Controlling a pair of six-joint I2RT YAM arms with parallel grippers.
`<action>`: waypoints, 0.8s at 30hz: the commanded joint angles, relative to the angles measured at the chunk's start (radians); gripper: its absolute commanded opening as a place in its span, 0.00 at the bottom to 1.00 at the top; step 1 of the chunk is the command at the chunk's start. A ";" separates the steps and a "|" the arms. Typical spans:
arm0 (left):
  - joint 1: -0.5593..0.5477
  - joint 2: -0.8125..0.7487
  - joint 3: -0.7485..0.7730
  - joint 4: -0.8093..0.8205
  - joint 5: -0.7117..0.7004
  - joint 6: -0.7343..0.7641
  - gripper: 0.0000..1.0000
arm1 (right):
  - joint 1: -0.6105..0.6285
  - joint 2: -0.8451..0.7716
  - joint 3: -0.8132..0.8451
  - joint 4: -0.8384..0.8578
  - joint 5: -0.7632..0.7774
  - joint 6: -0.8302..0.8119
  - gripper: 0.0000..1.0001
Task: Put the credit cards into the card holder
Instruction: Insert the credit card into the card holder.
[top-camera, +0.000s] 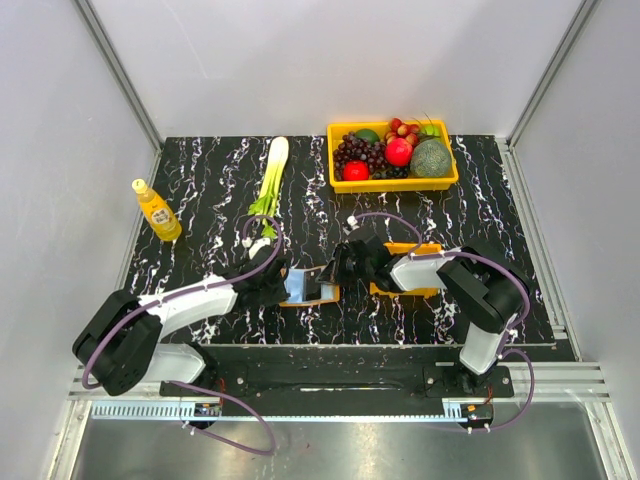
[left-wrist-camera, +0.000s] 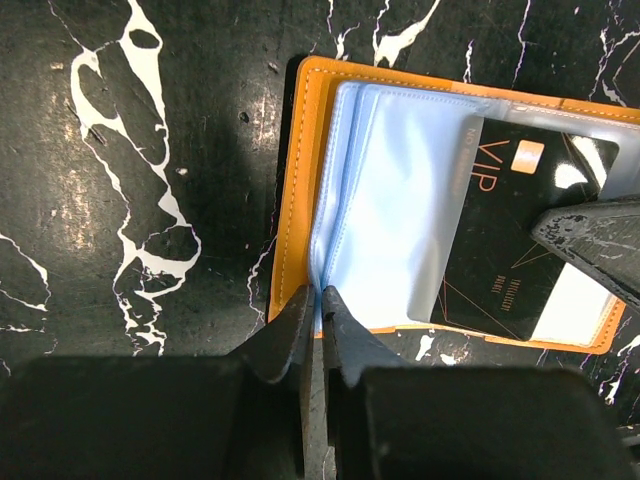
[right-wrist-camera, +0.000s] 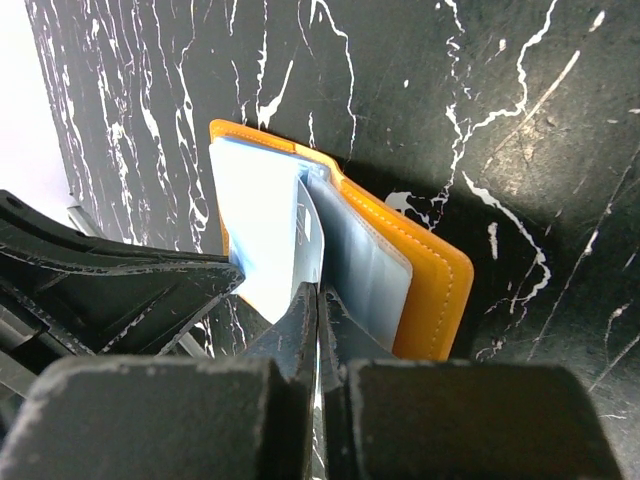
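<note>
The black marbled table (top-camera: 200, 190) fills my overhead view. Both arms reach in from the near edge and meet near its middle. At the far right sits a yellow fruit basket (top-camera: 395, 186). A green stalk vegetable (top-camera: 270, 180) lies left of it, and a yellow bottle (top-camera: 157, 212) stands at the left side. A small orange tray (top-camera: 428, 247) shows under the right arm.

The card holder (top-camera: 310, 287) lies open between the two grippers, near the table's near edge. The left gripper (top-camera: 278, 283) is at its left side and the right gripper (top-camera: 340, 272) at its right.

From overhead the holder is only a pale blue and orange patch, so I lean on the wrist cameras. The left wrist view shows the orange cover flat on the table with the clear blue sleeves fanned up. The left fingers are pinched tight on the near edge of those sleeves. That view also shows a black card marked VIP (left-wrist-camera: 500, 250) sitting inside a sleeve, with the right gripper's tip resting over it. Neither other view shows that card.

The right wrist view shows the sleeves standing on edge. The right fingers are pressed together, with a thin pale leaf at their seam. I cannot tell whether it is actually nipped, or whether it is a sleeve or a card.
</note>
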 joint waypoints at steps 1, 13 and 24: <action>-0.001 0.096 -0.044 -0.027 -0.006 -0.012 0.08 | 0.007 0.022 -0.011 -0.066 -0.067 -0.041 0.00; -0.001 0.085 -0.046 -0.037 -0.001 -0.006 0.13 | 0.007 0.102 0.053 -0.064 -0.045 0.005 0.00; -0.001 0.100 -0.044 -0.030 -0.001 -0.003 0.22 | 0.028 0.122 0.072 -0.080 -0.082 0.014 0.06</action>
